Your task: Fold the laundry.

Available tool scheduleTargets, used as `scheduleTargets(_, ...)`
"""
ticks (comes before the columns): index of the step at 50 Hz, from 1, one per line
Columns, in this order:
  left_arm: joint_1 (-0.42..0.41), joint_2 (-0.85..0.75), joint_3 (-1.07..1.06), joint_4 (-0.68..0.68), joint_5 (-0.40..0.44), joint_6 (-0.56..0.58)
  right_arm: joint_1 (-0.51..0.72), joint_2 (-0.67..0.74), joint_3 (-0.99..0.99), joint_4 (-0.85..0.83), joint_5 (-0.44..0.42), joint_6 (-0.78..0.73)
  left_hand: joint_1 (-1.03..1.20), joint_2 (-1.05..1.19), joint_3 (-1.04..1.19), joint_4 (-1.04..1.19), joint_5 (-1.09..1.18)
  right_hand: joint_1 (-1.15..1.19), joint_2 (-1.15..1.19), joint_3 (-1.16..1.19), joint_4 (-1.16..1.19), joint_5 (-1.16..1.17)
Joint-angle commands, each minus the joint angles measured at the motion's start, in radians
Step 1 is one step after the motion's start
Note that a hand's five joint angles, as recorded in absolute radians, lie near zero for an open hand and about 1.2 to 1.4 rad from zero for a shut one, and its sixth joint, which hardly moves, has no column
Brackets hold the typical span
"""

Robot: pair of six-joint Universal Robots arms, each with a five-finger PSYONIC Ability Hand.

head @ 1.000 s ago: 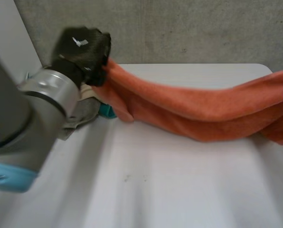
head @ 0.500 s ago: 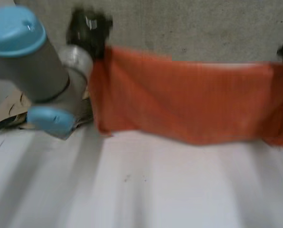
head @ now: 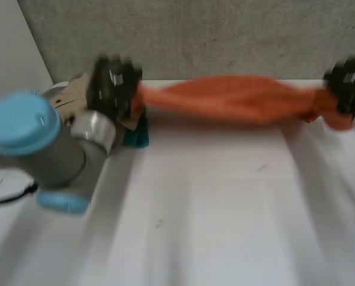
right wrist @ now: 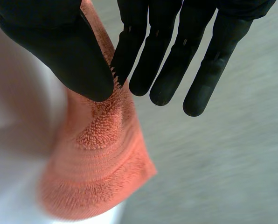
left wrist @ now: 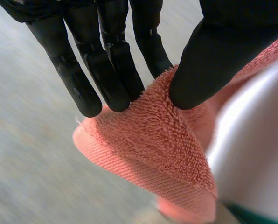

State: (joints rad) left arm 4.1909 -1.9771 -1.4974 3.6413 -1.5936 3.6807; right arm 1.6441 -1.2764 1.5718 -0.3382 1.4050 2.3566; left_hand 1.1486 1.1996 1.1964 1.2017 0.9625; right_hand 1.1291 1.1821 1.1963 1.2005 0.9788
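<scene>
An orange towel (head: 231, 98) is stretched in a twisted band above the far edge of the white table (head: 207, 208). My left hand (head: 113, 86) holds its left end, and my right hand (head: 348, 83) holds its right end. In the left wrist view, straight fingers (left wrist: 104, 74) and the thumb (left wrist: 213, 60) pinch a corner of the orange towel (left wrist: 153, 140). In the right wrist view, the thumb (right wrist: 59, 51) and fingers (right wrist: 150, 51) pinch the other corner of the orange towel (right wrist: 101, 163).
A pile of other laundry lies at the table's far left, beside my left hand, with a teal piece (head: 137, 136) and a tan piece (head: 70, 95). A grey wall (head: 225, 36) rises behind the table.
The towel hung spread out as a wide sheet half a second ago; now it is pulled into a narrow twisted band. My left arm has dropped lower, and my right hand has come into view.
</scene>
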Motion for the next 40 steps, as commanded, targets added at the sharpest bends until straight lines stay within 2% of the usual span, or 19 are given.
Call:
scheduleTargets(1, -0.005, -0.012, -0.285, 0.054, 0.009, 0.005, -0.04, 0.023, 0.237, 0.096, -0.099, -0.011, 0.248, 0.197, 0.2, 0.195, 0.259, 0.267, 0.214, 0.2, 0.196, 0.243)
scheduleTargets(4, -0.009, -0.008, -0.34, 0.045, 0.007, 0.007, -0.05, 0.04, 0.275, 0.096, -0.132, -0.011, 0.239, 0.188, 0.192, 0.186, 0.251, 0.267, 0.214, 0.2, 0.196, 0.243)
scheduleTargets(7, -0.011, 0.007, -0.366, 0.033, 0.004, 0.009, -0.055, 0.04, 0.28, 0.096, -0.139, 0.0, 0.029, -0.022, -0.019, -0.024, 0.04, 0.267, 0.214, 0.2, 0.196, 0.243)
scheduleTargets(10, -0.014, 0.044, -0.392, -0.012, 0.003, 0.018, -0.056, 0.035, 0.277, 0.094, -0.141, 0.001, -0.285, -0.336, -0.333, -0.338, -0.274, 0.267, 0.214, 0.2, 0.196, 0.243)
scheduleTargets(11, -0.012, 0.072, -0.389, -0.05, 0.001, 0.016, -0.056, 0.032, 0.277, 0.094, -0.141, 0.001, -0.461, -0.512, -0.508, -0.514, -0.449, 0.267, 0.214, 0.2, 0.196, 0.243)
scheduleTargets(19, 0.0, 0.159, -0.284, -0.266, 0.003, -0.03, -0.058, 0.029, 0.284, 0.096, -0.141, 0.001, -0.779, -0.83, -0.827, -0.832, -0.768, 0.267, 0.214, 0.2, 0.196, 0.243)
scheduleTargets(25, 0.014, 0.146, -0.137, -0.388, 0.004, -0.177, -0.055, 0.031, 0.295, 0.096, -0.143, 0.001, -0.794, -0.845, -0.842, -0.847, -0.783, 0.267, 0.214, 0.2, 0.196, 0.243)
scheduleTargets(30, 0.041, 0.008, 0.0, -0.49, -0.005, -0.284, -0.056, 0.031, 0.3, 0.096, -0.144, 0.001, -0.765, -0.816, -0.813, -0.818, -0.753, 0.267, 0.214, 0.2, 0.196, 0.243)
scheduleTargets(34, 0.038, -0.078, 0.048, -0.575, -0.031, -0.298, -0.06, 0.032, 0.3, 0.096, -0.144, 0.001, -0.73, -0.781, -0.778, -0.783, -0.718, 0.267, 0.214, 0.2, 0.196, 0.243)
scheduleTargets(40, 0.031, -0.106, 0.045, -0.606, -0.055, -0.3, -0.084, 0.031, 0.301, 0.096, -0.144, 0.001, -0.727, -0.778, -0.774, -0.78, -0.715, 0.267, 0.214, 0.2, 0.196, 0.243)
